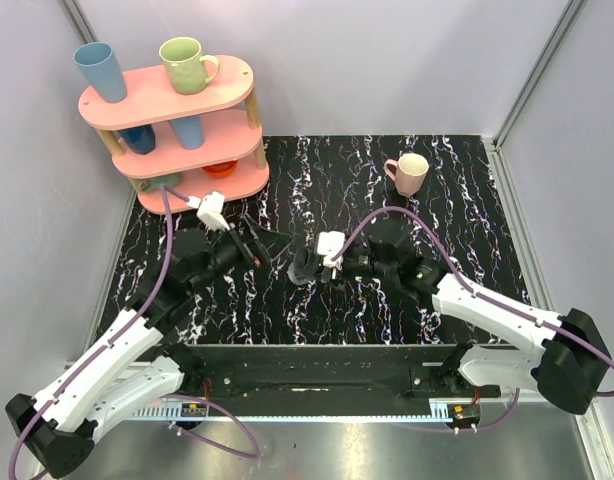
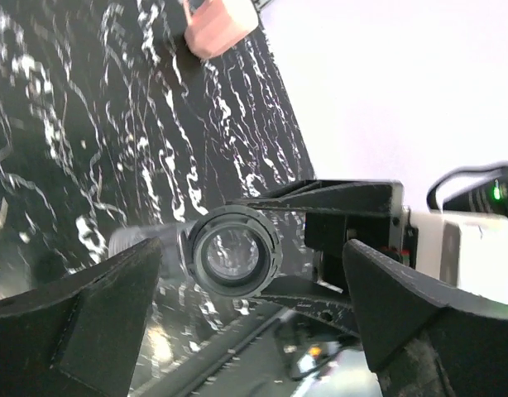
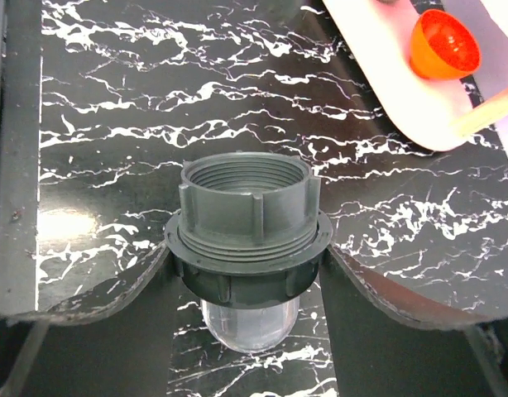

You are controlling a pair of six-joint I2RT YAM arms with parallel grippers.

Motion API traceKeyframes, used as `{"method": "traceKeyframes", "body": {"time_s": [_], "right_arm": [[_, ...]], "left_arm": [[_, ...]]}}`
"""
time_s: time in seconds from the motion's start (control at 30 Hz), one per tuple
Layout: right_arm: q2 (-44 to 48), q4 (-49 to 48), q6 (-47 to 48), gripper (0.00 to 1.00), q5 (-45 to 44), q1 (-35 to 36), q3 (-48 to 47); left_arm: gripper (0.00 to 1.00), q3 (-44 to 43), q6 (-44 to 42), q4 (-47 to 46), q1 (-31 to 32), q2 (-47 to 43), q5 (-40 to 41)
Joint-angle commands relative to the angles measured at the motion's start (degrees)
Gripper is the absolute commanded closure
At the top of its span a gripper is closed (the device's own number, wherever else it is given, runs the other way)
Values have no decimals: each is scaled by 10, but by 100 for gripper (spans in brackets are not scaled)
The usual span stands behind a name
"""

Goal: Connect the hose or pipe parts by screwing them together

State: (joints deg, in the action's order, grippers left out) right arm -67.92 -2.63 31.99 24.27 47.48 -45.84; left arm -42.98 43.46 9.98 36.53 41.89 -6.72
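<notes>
The hose or pipe parts (image 3: pixel 244 236) sit together as one stubby piece: a grey threaded collar, a black ring below it and a clear rounded tube end. My right gripper (image 3: pixel 247 252) is shut on it, with a finger against each side of the black ring. From above, the piece (image 1: pixel 303 266) hangs just over the marble table's middle in the right gripper (image 1: pixel 309 268). In the left wrist view the piece (image 2: pixel 233 251) shows end-on as a round opening. My left gripper (image 2: pixel 252 260) is open, fingers wide on either side and apart from the piece; from above the left gripper (image 1: pixel 267 243) lies just left of it.
A pink three-tier shelf (image 1: pixel 172 100) with mugs and an orange bowl (image 1: pixel 219 168) stands at the back left. A pink mug (image 1: pixel 407 172) stands at the back right. Purple cables loop over both arms. White walls close in the table (image 1: pixel 317 190).
</notes>
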Motion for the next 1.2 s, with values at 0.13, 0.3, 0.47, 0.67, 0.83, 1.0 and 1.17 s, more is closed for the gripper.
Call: {"method": "traceKeyframes", "body": {"time_s": [0.13,0.3,0.47,0.67,0.83,1.0,1.17], "right_arm": [[18,-63,41,100,-66,26,3],[4,-62,47,100,-71,34,0],[-8,-58,52,100,-77,44,-5],[-12,-55,48,100,-77,45,-10],[-19,-48,45,100,-71,45,-19],[-20,-33,33,100,-51,45,-31],[-14,-4,10,100,-6,45,-50]], "left_arm": [[6,-35,324,80,-3,49,10],[7,-32,362,99,1,90,-17],[7,-38,357,82,2,119,-30],[16,-29,356,70,19,137,-38],[26,-21,350,70,34,141,-30],[61,-31,275,65,38,140,-9],[76,10,65,-60,38,123,-56]]}}
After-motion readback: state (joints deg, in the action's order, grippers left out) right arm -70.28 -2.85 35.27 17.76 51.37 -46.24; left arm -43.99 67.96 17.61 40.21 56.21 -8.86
